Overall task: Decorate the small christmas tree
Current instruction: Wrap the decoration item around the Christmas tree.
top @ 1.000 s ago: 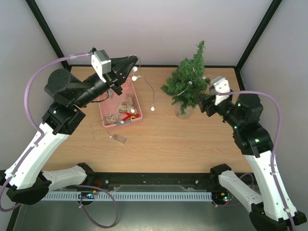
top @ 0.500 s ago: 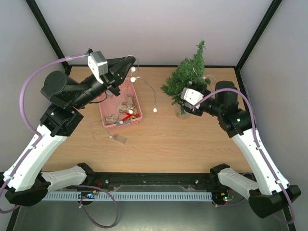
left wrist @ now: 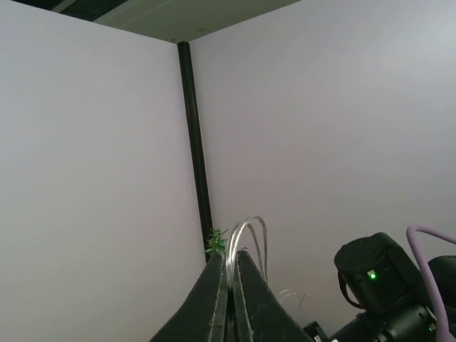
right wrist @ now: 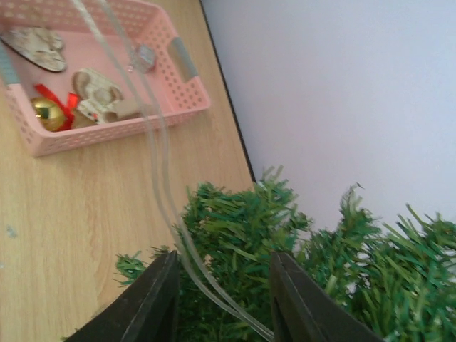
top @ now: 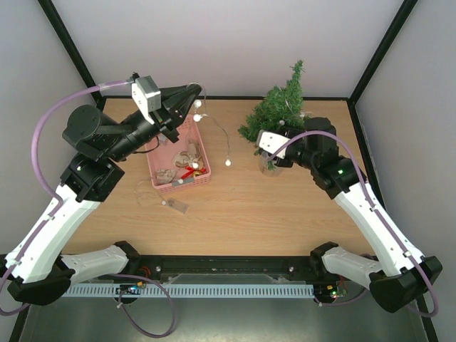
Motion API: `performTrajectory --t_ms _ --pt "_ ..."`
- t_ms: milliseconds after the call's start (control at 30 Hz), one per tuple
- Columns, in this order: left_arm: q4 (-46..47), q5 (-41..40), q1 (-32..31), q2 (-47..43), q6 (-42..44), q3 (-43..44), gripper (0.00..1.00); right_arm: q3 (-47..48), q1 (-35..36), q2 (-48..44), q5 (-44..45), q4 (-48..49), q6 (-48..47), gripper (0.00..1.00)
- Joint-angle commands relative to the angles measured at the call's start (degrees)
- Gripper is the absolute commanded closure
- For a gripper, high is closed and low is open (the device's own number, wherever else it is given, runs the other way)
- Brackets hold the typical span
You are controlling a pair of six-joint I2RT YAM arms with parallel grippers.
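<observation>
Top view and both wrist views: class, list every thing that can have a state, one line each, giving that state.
small christmas tree: upright, light string partly on it.
light string: hanging in the air, running from the left gripper to the tree.
pink basket: holds ornaments.
left gripper: shut on the light string.
right gripper: open among the tree's branches, string passing between its fingers.

Right gripper point(right wrist: 224, 269) swung (from the side) into the small christmas tree point(top: 281, 107) — jaws narrower.

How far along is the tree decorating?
Done: part of the light string lies on the small christmas tree. In hand: left tool holds the rest raised; right tool straddles it. Left: gold bauble and wooden ornaments in the pink basket.
</observation>
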Motion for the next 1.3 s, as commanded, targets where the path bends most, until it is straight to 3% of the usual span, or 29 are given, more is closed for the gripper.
performTrajectory --t_ms 0,133,300,667,867,1267 --pt "1.65 -0.35 0.09 -0.32 -0.92 -0.54 0.98 -2.02 0.28 -1.67 5.96 5.78 -0.86 0.67" --pt "1.58 -0.30 0.09 -0.45 -1.19 -0.57 0.98 -2.90 0.28 -2.08 7.01 7.03 -0.77 0.68" --pt "0.89 -0.74 0.09 -0.44 -1.11 0.21 0.98 -1.79 0.28 -0.39 4.59 3.82 -2.61 0.59" --pt "1.50 -0.18 0.09 -0.15 -2.77 0.13 0.97 -0.32 0.55 1.66 4.60 4.42 -2.97 0.61" --pt "1.29 -0.68 0.08 -0.49 -2.61 0.52 0.98 0.43 0.96 2.50 4.01 3.15 -3.43 0.53" --pt "2.02 0.27 0.09 -1.11 -4.35 1.02 0.98 0.50 1.25 3.20 6.90 4.99 -3.44 0.61"
